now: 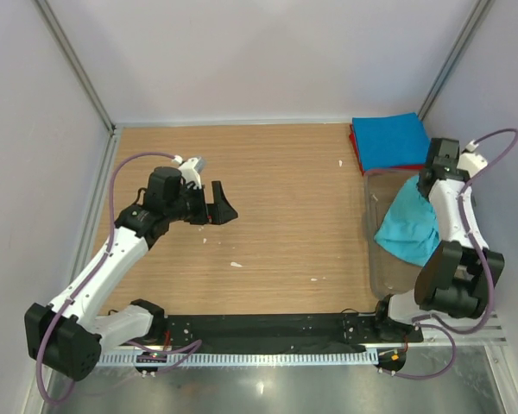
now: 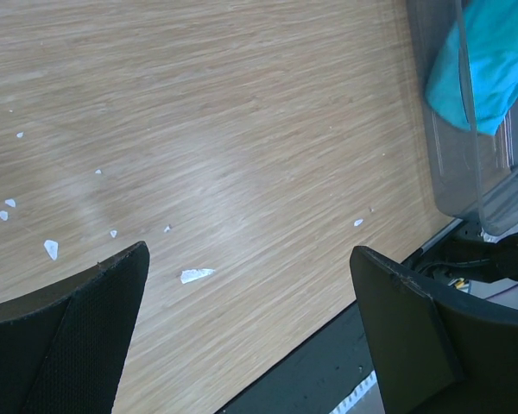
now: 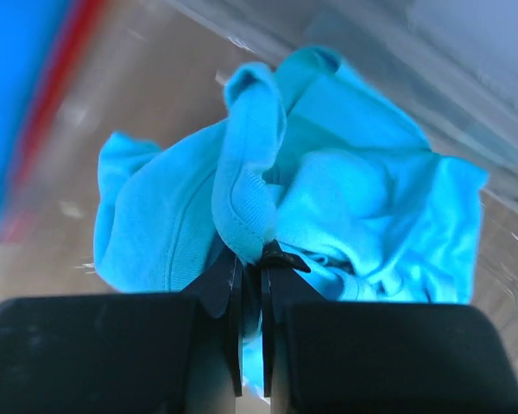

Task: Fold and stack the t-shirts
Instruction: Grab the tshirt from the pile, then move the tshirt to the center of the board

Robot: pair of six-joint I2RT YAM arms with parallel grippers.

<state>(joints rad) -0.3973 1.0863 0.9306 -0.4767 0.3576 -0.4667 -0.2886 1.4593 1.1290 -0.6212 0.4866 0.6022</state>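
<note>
The wooden table (image 1: 276,216) is mostly bare in the middle. At its right side stands a clear tub (image 1: 371,267). In the far right corner lies the blue shirt (image 1: 388,141), folded square, on top of the red shirt (image 1: 356,148), of which only an edge shows. These two look finished.

The teal shirt (image 1: 407,226) is not folded. It hangs as a crumpled bunch over the tub, and its lower part touches the tub. The right gripper (image 3: 252,259) has its jaws pressed together on a fold of this cloth, near a ribbed hem. The left gripper (image 1: 220,205) hovers over the left half of the table, jaws spread wide, holding nothing. Some small white scraps (image 2: 196,275) lie on the wood under it.

The step in hand seems to be taking the last shirt out of the tub. The next move probably calls for carrying it to the open middle of the table and laying it flat. The left gripper could take a second edge to spread the cloth before folding.
</note>
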